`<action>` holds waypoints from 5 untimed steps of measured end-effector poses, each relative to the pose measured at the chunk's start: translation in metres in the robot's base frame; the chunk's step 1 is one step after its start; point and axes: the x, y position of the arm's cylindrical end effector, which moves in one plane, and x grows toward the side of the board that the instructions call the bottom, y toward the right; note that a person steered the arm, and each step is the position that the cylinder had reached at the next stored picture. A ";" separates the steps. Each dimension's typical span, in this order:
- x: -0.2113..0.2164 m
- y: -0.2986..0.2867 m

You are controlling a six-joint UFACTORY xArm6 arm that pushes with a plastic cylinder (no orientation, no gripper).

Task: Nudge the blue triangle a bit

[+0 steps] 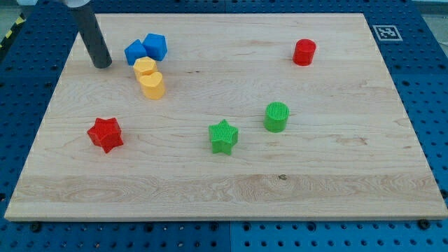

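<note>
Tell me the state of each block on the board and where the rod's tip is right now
My tip: on the board, left of the blue blocks, apart from them.
Blue triangle: flat, touching the blue cube and a yellow block.
Blue cube: beside the triangle.
Two yellow blocks: touching each other.
Red star: alone.
Green star: alone.
Green cylinder: upright.
Red cylinder: upright.
</note>
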 end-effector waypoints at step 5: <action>-0.030 0.031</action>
